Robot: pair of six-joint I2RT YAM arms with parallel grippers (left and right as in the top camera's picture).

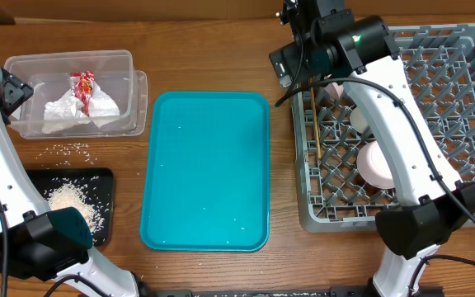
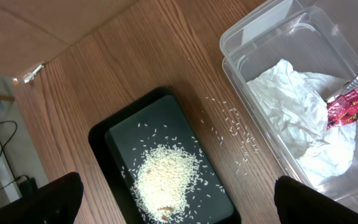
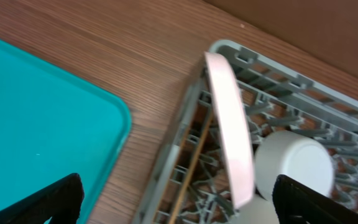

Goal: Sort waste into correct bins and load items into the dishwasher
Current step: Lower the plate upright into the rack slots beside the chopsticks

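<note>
The clear tub (image 1: 130, 62) at the back left holds the crumpled white napkin (image 1: 77, 111) and the red-and-white wrapper (image 1: 83, 85); both also show in the left wrist view, napkin (image 2: 291, 102) and wrapper (image 2: 353, 99). The black tray (image 1: 101, 186) holds a heap of rice (image 1: 72, 200), also seen in the left wrist view (image 2: 166, 180). The grey rack (image 1: 460, 124) holds a pink plate on edge (image 3: 229, 124), a white cup (image 3: 294, 165), a pink cup (image 1: 375, 163) and chopsticks (image 1: 313, 132). My left gripper (image 2: 176, 208) hangs open over the rice. My right gripper (image 3: 179, 208) is open above the rack's left edge.
The teal serving tray (image 1: 206, 169) lies in the middle, with a few white specks on it. Loose rice grains (image 1: 71, 149) lie on the wood between the tub and the black tray, also in the left wrist view (image 2: 235, 127).
</note>
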